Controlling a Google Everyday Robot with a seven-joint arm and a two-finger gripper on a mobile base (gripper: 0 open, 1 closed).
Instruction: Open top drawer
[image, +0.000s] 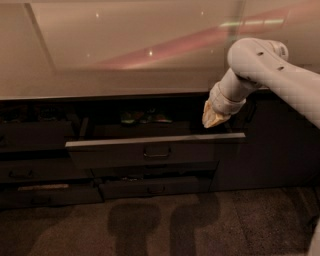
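The top drawer (155, 150) is a wide dark grey front with a lighter rim and a small loop handle (156, 153) at its centre. It stands pulled out from the cabinet under the countertop, and small items show inside it (145, 117). My gripper (215, 119) hangs from the white arm (260, 65) at the right. It is just above the drawer's right end, near the rim and apart from the handle.
A pale countertop (125, 55) runs above the drawers. Narrower drawer fronts sit at the left (35, 172) and below (155, 189). A dark cabinet door (270, 150) is at the right. Speckled floor (165, 225) lies in front.
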